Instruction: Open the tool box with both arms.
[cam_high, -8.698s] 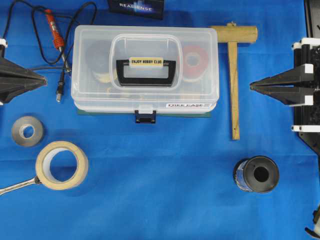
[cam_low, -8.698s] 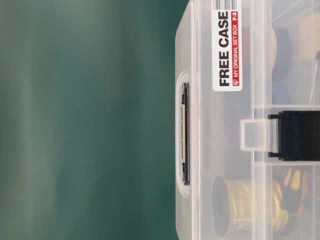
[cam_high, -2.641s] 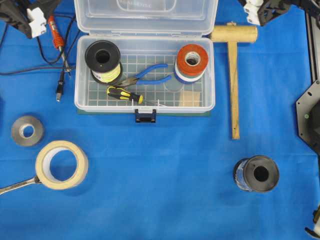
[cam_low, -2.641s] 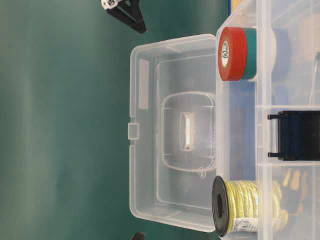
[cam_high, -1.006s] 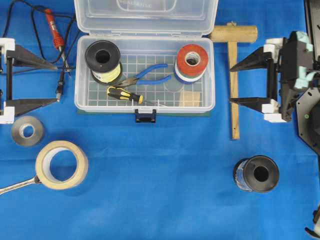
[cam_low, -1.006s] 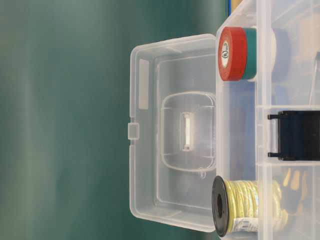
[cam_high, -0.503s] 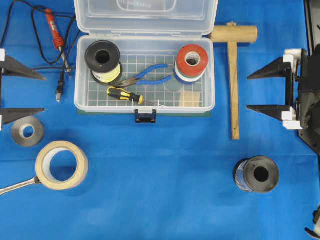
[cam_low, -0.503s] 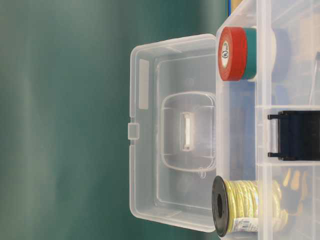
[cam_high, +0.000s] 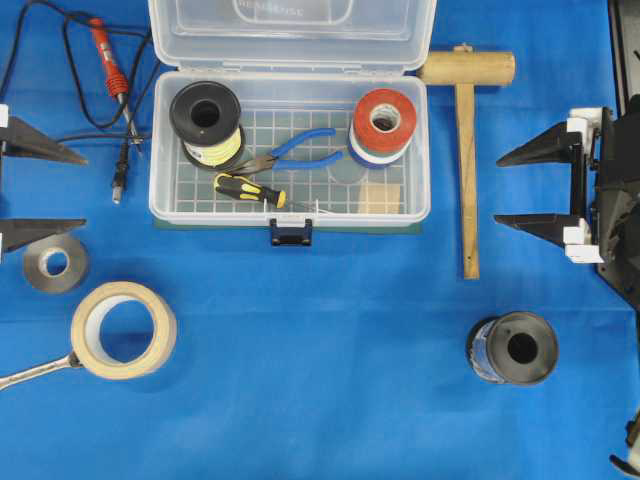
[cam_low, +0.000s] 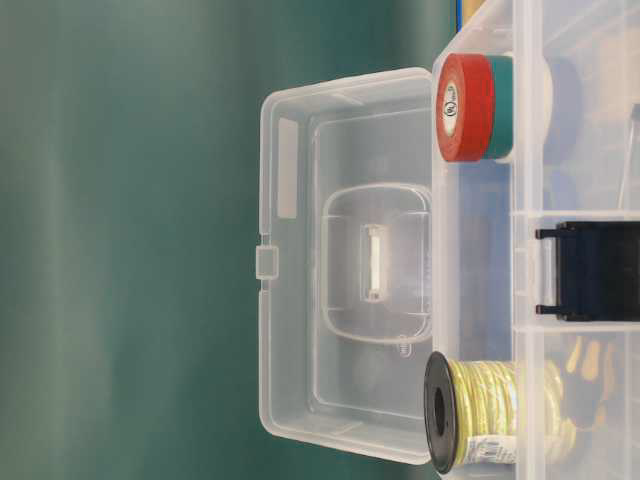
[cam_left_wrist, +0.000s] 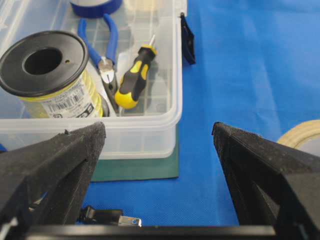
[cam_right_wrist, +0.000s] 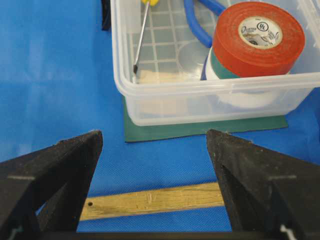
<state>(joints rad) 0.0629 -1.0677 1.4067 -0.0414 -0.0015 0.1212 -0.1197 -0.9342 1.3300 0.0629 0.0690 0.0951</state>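
We see the blue cloth (cam_high: 330, 380) covering the whole table. On it, toward the far side and a little left of centre, sits the tool box (cam_high: 290, 215), resting on a green mat (cam_right_wrist: 200, 130); its clear lid (cam_high: 290, 30) is swung fully back and its dark blue latch (cam_high: 291, 233) hangs at the front wall. Our right gripper (cam_high: 497, 188) waits well to the right of the box, beyond the wooden mallet (cam_high: 467, 150), with its jaws spread wide and nothing between them. Our left gripper (cam_high: 84, 189) sits at the left edge, jaws likewise wide apart and empty, clear of the box.

In front of the box lie a beige tape roll (cam_high: 123, 329), a black spool (cam_high: 512, 348) and a small grey tape roll (cam_high: 54, 262). Inside the box we find a wire spool (cam_high: 206, 123) at the left, a stack of tape rolls with a red one on top (cam_high: 384, 123) at the right, and between them blue-handled pliers (cam_high: 290, 150) and a yellow-and-black screwdriver (cam_high: 250, 190). A red-handled soldering iron (cam_high: 107, 58) lies left of the lid.
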